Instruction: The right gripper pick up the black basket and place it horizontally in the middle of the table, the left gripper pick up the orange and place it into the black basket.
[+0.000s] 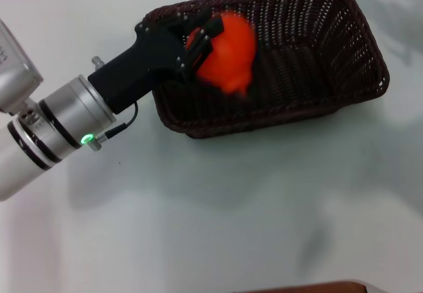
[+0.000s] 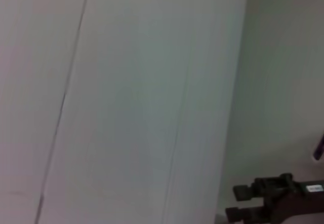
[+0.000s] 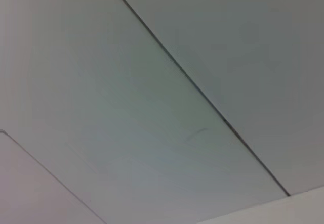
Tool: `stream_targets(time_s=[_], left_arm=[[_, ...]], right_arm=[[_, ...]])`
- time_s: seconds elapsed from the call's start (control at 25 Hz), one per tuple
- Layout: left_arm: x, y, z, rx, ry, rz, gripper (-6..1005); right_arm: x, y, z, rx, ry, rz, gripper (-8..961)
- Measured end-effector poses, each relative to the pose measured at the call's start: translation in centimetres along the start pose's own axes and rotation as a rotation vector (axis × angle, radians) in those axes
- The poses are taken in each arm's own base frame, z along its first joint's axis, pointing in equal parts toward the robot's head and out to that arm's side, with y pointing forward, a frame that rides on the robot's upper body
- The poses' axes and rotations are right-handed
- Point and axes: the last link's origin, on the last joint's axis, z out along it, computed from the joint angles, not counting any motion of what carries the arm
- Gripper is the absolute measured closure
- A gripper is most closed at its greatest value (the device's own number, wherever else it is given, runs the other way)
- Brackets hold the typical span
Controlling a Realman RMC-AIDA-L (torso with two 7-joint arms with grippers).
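Note:
In the head view the black basket (image 1: 317, 48) lies lengthwise across the white table (image 1: 211, 213), slightly slanted. My left gripper (image 1: 201, 36) hangs over the basket's left end, jaws nearly closed. The orange (image 1: 228, 51) is a blurred shape just past the fingertips, inside the basket's rim and above its floor. My right gripper (image 2: 237, 203) shows only in the left wrist view, far off at the frame's lower edge. It is black with a small white label and its two tips stand apart. It is out of the head view.
The left arm's silver and white wrist with a green light (image 1: 86, 137) reaches in from the left edge. A brown edge (image 1: 310, 288) shows at the table's near side. The right wrist view shows only plain pale panels.

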Motion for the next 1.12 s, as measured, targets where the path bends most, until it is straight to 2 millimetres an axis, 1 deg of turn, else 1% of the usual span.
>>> stream_targets(time_s=[0.04, 0.12, 0.24, 0.32, 0.44, 0.56, 0.6, 0.68, 0.76, 0.88, 1.0, 1.12], left_arm=[[0.0, -0.1, -0.1, 0.012, 0.006, -0.007, 933], [0.0, -0.2, -0.3, 0.029, 0.013, -0.014, 714], [-0.3, -0.4, -1.0, 0.057, 0.011, -0.02, 649], [-0.5, -0.7, -1.8, 0.099, 0.018, -0.022, 605], [-0.6, -1.6, -4.0, 0.224, 0.062, -0.006, 539], [-0.6, -2.8, -7.9, 0.416, 0.124, 0.015, 474], [-0.6, -3.1, -8.8, 0.458, 0.141, 0.013, 433], [-0.4, -3.7, -11.5, 0.566, 0.179, 0.008, 350], [-0.3, -3.9, -14.0, 0.658, 0.211, 0.014, 268], [-0.2, -4.0, -17.1, 0.772, 0.24, 0.034, 182], [-0.3, -3.8, -19.4, 0.861, 0.264, 0.045, 95], [-0.6, -3.6, -20.6, 0.912, 0.274, 0.049, 95]], right_arm=[[-0.1, 0.0, 0.1, 0.009, 0.006, 0.003, 265], [-0.4, 0.1, 0.2, 0.025, 0.019, 0.005, 266], [-0.7, 0.2, 0.4, 0.044, 0.046, -0.003, 267], [-0.9, 0.3, 0.5, 0.059, 0.066, -0.015, 267], [-1.4, 0.3, 0.6, 0.088, 0.117, -0.042, 266], [-2.3, 0.7, 0.5, 0.112, 0.206, -0.069, 266], [-2.6, 0.8, 0.5, 0.115, 0.238, -0.076, 266], [-3.4, 1.3, 0.4, 0.107, 0.31, -0.107, 267], [-4.2, 1.8, 0.2, 0.084, 0.374, -0.149, 267], [-5.4, 2.4, -0.3, 0.03, 0.494, -0.204, 267], [-6.2, 2.9, -1.0, -0.038, 0.617, -0.218, 266], [-6.7, 3.2, -1.4, -0.094, 0.69, -0.23, 266]])
